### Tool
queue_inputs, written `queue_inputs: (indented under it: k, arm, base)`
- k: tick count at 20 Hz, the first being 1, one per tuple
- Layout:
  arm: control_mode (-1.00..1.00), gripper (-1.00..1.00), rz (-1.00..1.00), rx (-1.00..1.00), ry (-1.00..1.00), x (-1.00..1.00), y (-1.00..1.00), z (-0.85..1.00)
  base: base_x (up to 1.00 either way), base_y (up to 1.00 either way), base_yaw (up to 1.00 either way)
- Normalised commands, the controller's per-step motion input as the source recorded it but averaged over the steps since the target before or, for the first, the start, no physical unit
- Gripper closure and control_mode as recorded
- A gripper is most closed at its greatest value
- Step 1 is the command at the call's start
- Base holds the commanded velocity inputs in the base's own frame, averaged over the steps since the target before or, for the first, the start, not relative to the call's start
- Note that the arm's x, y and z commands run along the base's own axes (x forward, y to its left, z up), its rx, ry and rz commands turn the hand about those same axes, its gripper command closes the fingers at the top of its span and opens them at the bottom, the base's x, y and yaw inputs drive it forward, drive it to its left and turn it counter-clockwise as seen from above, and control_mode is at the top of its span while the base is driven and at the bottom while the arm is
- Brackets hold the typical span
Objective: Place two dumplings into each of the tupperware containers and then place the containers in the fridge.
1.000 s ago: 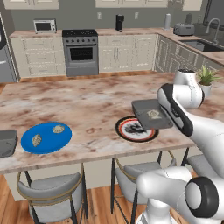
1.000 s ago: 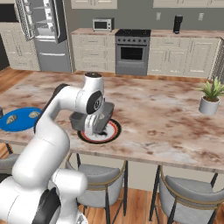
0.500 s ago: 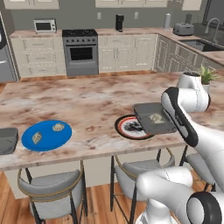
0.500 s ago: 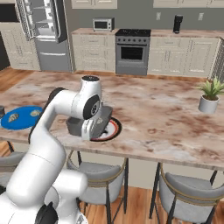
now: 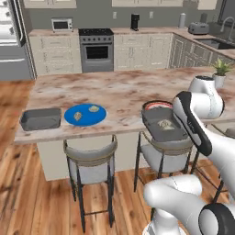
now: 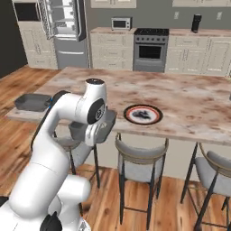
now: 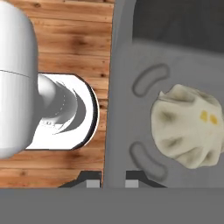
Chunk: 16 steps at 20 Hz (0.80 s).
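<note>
1. Jaws of the gripper (image 7: 109,177) are pinched on the wall of a dark grey tupperware container (image 5: 164,130); in the hand view the two small tips sit close together at the tub's rim, one on either side of it.
2. That container is held off the near edge of the table (image 5: 119,92), above the stools and the wooden floor; one pale dumpling (image 7: 190,130) lies inside it; in the left base view something pale shows in the tub, count unclear.
3. Second tupperware container (image 5: 40,119) rests on the table's left end, just beside the round blue plate (image 5: 85,114); two more dumplings (image 5: 93,109) lie on that plate, apart from each other.
4. Round plate with a black-and-red rim (image 6: 143,114) sits on the table near its front edge, just behind the held tub in the left base view.
5. Fridge (image 6: 64,31) stands at the far left of the kitchen with its door open, white shelves showing.
</note>
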Motion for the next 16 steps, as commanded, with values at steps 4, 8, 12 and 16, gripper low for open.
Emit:
queue_inputs:
  k: [4, 8, 12, 16]
  arm:
    - [1.0, 1.0, 0.0, 0.0, 0.0, 0.0, 0.0, 0.0]
    - [1.0, 1.0, 0.0, 0.0, 0.0, 0.0, 0.0, 0.0]
    - [1.0, 1.0, 0.0, 0.0, 0.0, 0.0, 0.0, 0.0]
    - [1.0, 1.0, 0.0, 0.0, 0.0, 0.0, 0.0, 0.0]
  base:
    - [0.01, 1.0, 0.07]
    - [0.16, 1.0, 0.05]
    - [0.1, 1.0, 0.03]
    - [0.31, 1.0, 0.0]
